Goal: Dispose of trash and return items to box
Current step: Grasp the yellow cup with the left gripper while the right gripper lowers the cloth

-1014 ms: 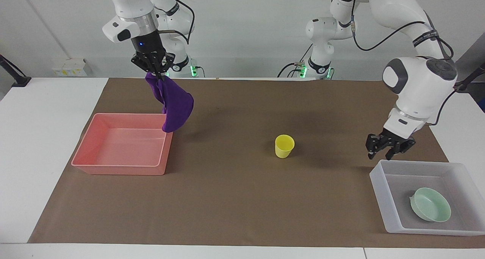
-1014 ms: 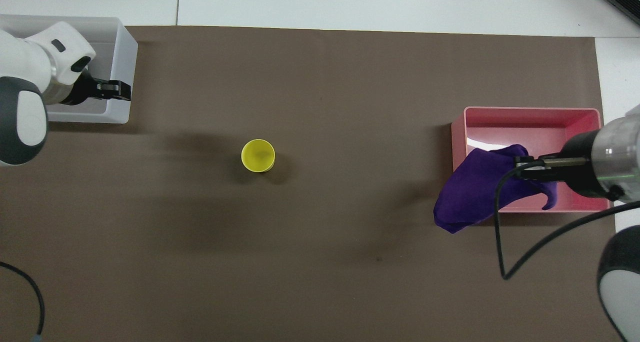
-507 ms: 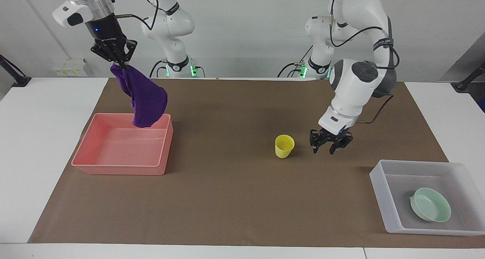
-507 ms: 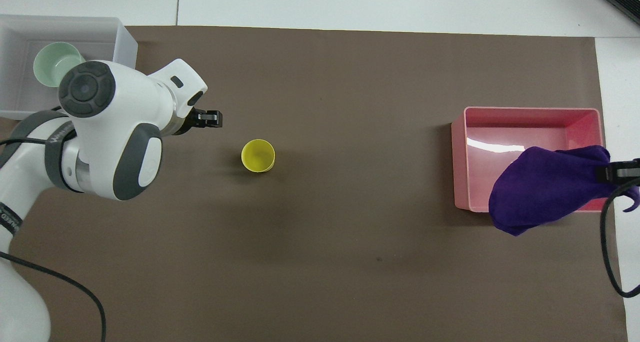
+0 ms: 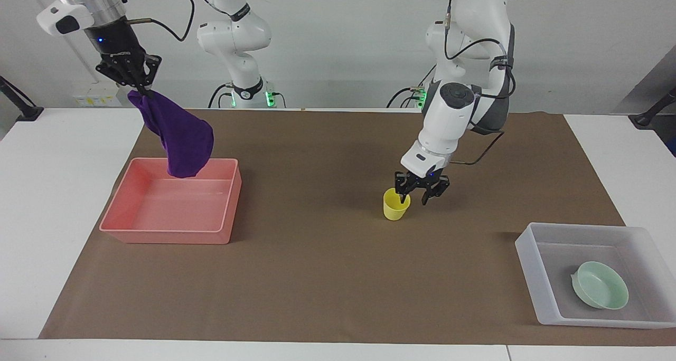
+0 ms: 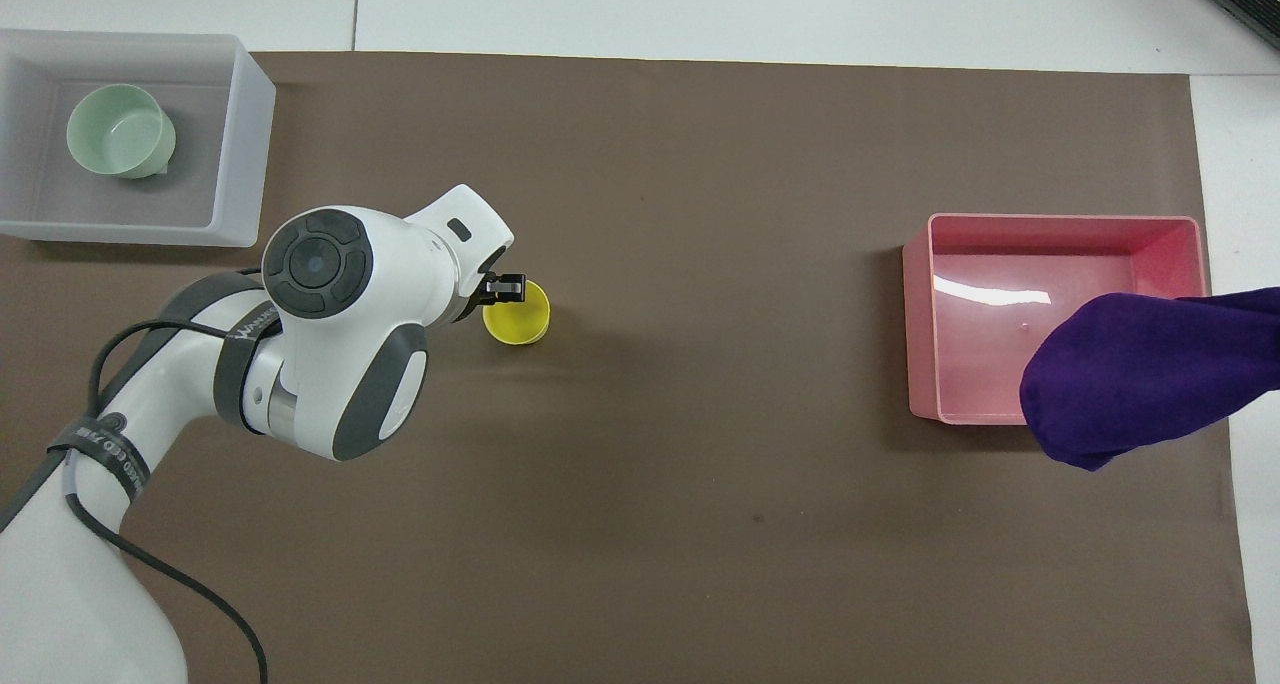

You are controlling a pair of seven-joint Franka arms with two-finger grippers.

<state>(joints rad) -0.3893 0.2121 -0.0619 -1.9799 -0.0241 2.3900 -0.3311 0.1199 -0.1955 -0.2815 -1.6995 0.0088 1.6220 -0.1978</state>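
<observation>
On your overhead view, the brown mat fills the table. The box sits at ten o'clock and the pink tray at three. The purple cloth hangs over the tray's edge nearer the robots, with the right gripper pinched tight on its top. The green bowl lies in the box. The yellow cup stands just toward nine from centre. At its rim you have the left gripper, fingers apart.
</observation>
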